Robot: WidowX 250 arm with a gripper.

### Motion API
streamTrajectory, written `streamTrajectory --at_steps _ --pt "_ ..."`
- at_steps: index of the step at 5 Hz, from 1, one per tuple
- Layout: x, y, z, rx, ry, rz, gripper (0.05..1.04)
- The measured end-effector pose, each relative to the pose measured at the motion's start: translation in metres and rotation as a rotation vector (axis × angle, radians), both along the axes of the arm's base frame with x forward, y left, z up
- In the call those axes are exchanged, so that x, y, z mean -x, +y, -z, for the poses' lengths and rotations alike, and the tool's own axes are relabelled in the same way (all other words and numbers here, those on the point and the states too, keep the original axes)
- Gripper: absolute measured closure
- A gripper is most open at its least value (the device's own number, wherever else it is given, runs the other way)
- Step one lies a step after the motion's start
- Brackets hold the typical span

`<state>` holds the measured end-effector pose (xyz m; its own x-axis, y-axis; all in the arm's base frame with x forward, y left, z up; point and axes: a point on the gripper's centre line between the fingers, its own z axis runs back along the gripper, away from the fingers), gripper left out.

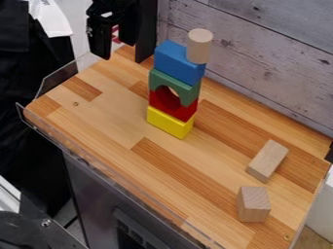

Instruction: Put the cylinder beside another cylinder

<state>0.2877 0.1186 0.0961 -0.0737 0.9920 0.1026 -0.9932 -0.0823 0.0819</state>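
"Where's the wooden cyl (199,46)?"

"Upright on blue block's (174,62) R end, atop stack."

"End effector (115,44)?"

"Top L of view, fingers spread."

"Room?"

"Yellow block (169,122) sits in from worktop's (104,109) clear lip (114,183), well apart from oblong block (267,160) & chunky block (253,204) twd R end."
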Motion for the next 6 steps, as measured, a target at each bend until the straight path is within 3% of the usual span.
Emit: streamTrajectory --at_steps 1,2,4,5,6 --pt "0.003 -0.001 0.01 0.013 0.033 -0.001 0.083" --pt "-0.005 -0.004 0.013 0.032 -0.009 0.004 0.083" --pt "-0.024 -0.008 0.013 0.069 -0.143 -0.08 0.083" --pt "-0.031 -0.009 0.014 0.091 -0.169 -0.105 0.083" --pt "-0.033 -0.01 0.023 0.078 -0.132 -0.1 0.083"
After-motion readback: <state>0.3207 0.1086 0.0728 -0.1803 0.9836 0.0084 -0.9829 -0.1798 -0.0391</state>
